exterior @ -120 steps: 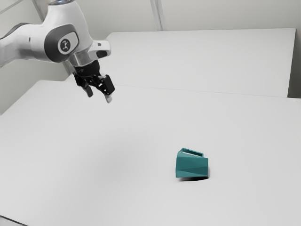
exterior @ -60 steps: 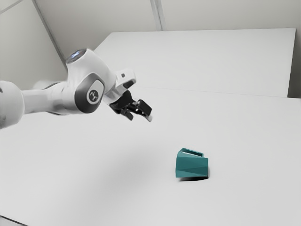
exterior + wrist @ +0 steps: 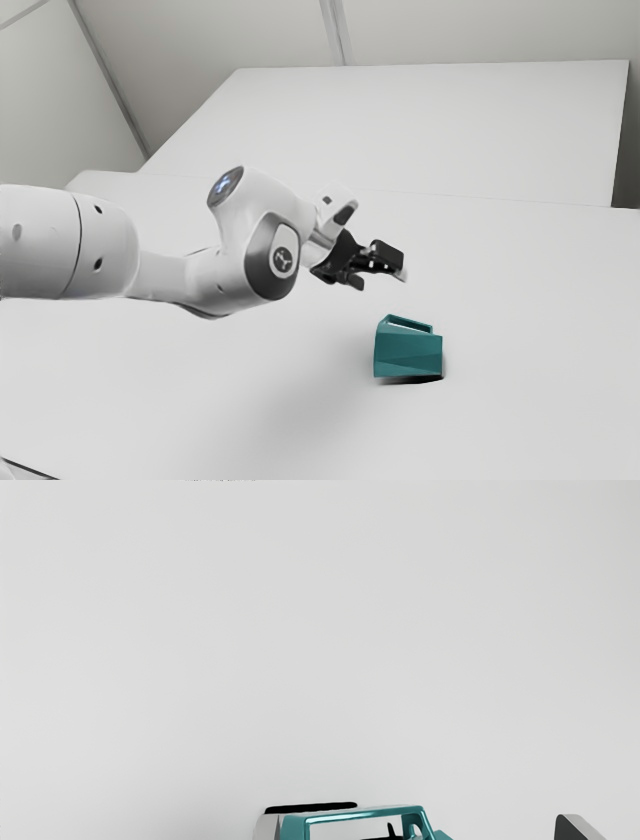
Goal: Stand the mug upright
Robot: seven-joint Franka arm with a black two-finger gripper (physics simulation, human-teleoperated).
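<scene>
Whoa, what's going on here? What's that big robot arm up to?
The robot arm is reaching out over a white table, where a teal mug lies on its side. Its black gripper is open near the mug and isn't holding anything. The job is to set the mug upright, which isn't done yet.

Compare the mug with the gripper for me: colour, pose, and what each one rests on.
Colour: the mug is teal, while the gripper is mostly black with pale fingertips.
Pose: the mug lies on its side, while the gripper reaches out at the end of the arm, fingers spread.
Support: the mug rests on the white table, while the gripper is held up in the air.
Shared: both have angular outlines.
</scene>
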